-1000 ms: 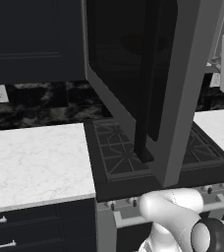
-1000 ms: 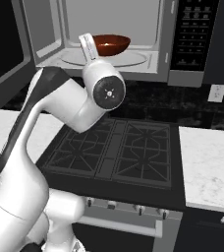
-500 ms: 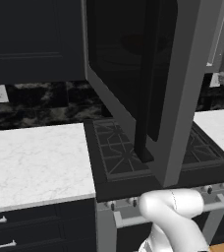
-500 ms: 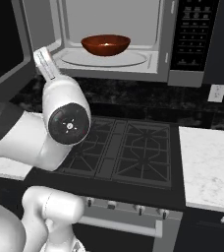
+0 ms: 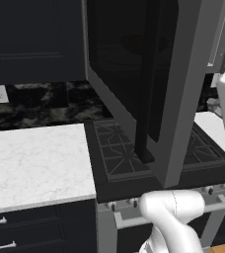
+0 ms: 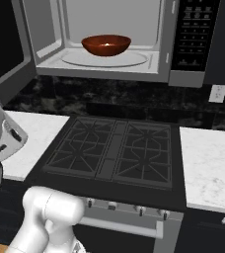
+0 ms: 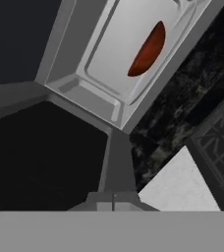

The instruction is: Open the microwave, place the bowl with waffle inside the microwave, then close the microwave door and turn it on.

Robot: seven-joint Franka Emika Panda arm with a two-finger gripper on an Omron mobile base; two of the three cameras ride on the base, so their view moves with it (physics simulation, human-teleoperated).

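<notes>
Swinging left and low, away from the stove, we are carrying the end effector pressed together and empty; the bowl is sitting inside the microwave, the microwave door standing open beside us.

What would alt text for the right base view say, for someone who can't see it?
An open microwave above a black gas stove holds a reddish-brown bowl on its turntable. White marble counters flank the stove, and the robot's white arm sits at the lower left.
</notes>
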